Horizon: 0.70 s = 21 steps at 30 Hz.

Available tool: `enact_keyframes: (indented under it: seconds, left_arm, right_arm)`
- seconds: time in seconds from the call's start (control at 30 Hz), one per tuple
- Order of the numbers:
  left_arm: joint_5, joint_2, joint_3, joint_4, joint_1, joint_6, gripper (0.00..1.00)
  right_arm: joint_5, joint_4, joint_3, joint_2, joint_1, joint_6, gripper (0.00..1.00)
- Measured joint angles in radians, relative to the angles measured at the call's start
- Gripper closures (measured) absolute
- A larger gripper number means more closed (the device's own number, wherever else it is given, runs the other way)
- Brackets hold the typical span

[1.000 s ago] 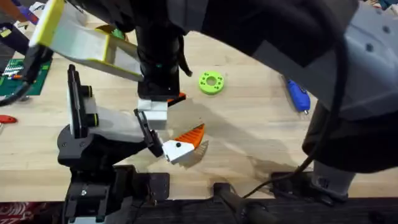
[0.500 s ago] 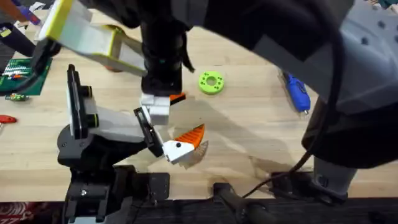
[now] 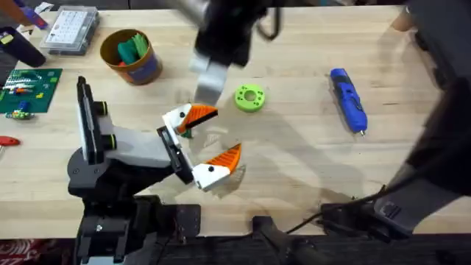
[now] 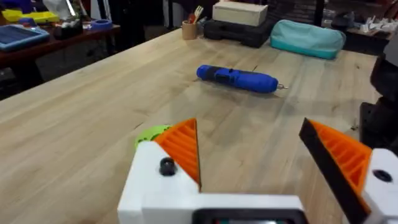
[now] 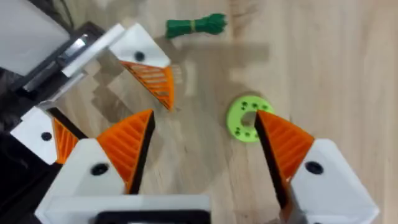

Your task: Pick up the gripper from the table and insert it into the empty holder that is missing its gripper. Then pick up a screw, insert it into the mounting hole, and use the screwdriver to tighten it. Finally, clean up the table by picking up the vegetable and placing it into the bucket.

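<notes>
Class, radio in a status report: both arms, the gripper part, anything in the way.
Left gripper open, empty. Right gripper open, empty, over the holder. The gripper sits at holder tip. Screwdriver lies apart; green ring nearby.

No legible text, label, brand, number or sign was found in any view. Pale markings are seen on the green circuit board (image 3: pixel 28 87) at the desk's far left edge, and a printed grid on the clear parts box (image 3: pixel 70 28) beside it, but neither can be read. No marking is visible on the blue screwdriver (image 3: pixel 348 99).
</notes>
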Motion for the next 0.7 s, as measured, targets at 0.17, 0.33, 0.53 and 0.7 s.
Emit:
enact_keyframes:
  seconds: [0.17,0.33,0.53,0.7]
  left_arm:
    - [-0.028,0.000,0.000,0.006,0.000,0.010,0.012]
    - [-0.033,0.000,0.000,0.007,0.000,0.056,0.012]
    - [-0.024,0.000,0.000,0.006,0.000,0.142,0.012]
    - [-0.024,0.000,0.000,0.006,0.000,0.159,0.012]
  right_arm:
    - [-0.002,0.001,0.000,-0.090,-0.113,0.059,0.005]
    - [0.041,-0.006,0.000,-0.152,-0.205,0.149,0.004]
    - [0.119,-0.045,0.000,-0.229,-0.221,0.276,0.006]
    - [0.130,-0.149,-0.001,-0.271,-0.253,0.338,0.005]
